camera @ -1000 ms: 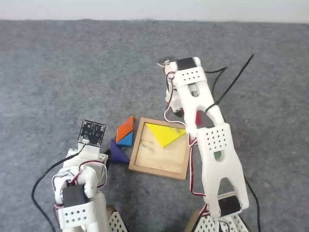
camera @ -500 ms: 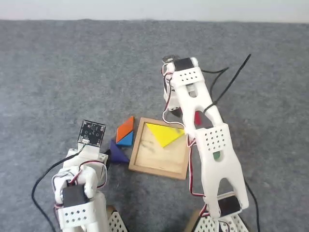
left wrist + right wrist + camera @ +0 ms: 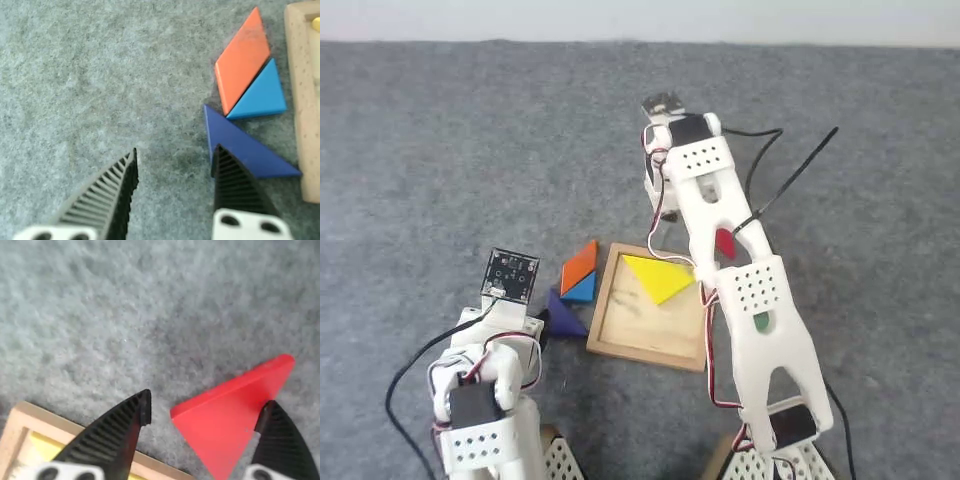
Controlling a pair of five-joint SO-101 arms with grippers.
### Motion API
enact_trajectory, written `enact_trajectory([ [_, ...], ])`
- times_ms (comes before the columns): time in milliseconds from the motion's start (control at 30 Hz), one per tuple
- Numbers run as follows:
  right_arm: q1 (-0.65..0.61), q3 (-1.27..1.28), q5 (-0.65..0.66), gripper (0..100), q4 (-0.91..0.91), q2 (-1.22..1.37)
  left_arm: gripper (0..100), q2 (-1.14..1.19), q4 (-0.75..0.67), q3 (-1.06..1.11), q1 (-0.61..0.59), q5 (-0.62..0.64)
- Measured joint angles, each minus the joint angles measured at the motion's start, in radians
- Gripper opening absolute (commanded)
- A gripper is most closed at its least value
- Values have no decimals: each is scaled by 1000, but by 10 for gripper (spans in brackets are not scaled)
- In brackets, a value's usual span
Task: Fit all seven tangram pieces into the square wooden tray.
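Wood tray (image 3: pixel 645 338): 1; pcs in sight: 6. Nearest, L gripper (image 3: pixel 175 150), fingers spread, one tip over dark blue triangle (image 3: pixel 227 132) beside tray. Next, light blue triangle (image 3: pixel 260 95) touching orange parallelogram (image 3: pixel 242 57). Tray holds 1 pc, yellow triangle (image 3: pixel 660 277). Farthest, on grey felt (image 3: pixel 470 140), red triangle (image 3: pixel 235 427) sits between R gripper's (image 3: pixel 207 401) open fingers.

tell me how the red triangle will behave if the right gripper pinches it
Probably stiff: the red triangle shows a thick, crisp edge. Lying flat, it shouldn't roll or tip. Its smooth face may slip in the right gripper.
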Motion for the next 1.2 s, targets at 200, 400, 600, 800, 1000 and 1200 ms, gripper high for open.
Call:
enact_trajectory([
  [200,26,-20,0,340,9,34,225,0,0,0,0,0],
  [400,46,-20,-41,340,12,43,225,0,0,0,0,0],
  [600,46,-20,-44,340,12,43,225,0,0,0,0,0],
  [800,46,-20,-32,343,15,43,225,0,0,0,0,0],
  [1000,46,-3,-2,343,15,41,225,0,0,0,0,0],
  [1200,46,9,28,339,15,40,225,0,0,0,0,0],
])
